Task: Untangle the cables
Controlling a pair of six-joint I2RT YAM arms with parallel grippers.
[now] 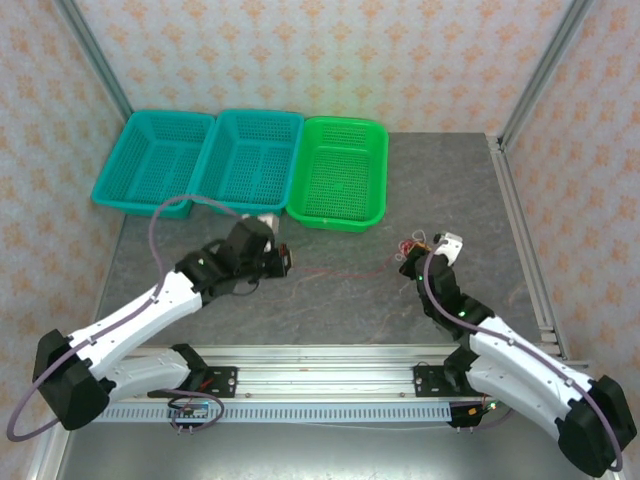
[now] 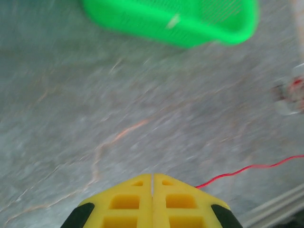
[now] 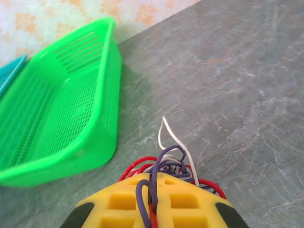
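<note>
The cables are a small tangle (image 1: 412, 243) of red, purple and white strands held above the grey table, right of centre. My right gripper (image 1: 410, 260) (image 3: 154, 178) is shut on this tangle (image 3: 172, 162), with purple and red loops pinched between its yellow fingers and a white strand (image 3: 164, 130) sticking out ahead. One thin red cable (image 1: 340, 270) (image 2: 237, 171) stretches leftward across the table to my left gripper (image 1: 285, 262) (image 2: 152, 176). The left jaws are pressed together, and the red strand comes out from under their right side.
A green basket (image 1: 338, 222) (image 3: 102, 137) (image 2: 190, 33) stands behind the grippers at the table's back. Two teal baskets (image 1: 140, 205) (image 1: 245, 205) sit to its left. Bare grey table lies between the two grippers and to the right of the tangle.
</note>
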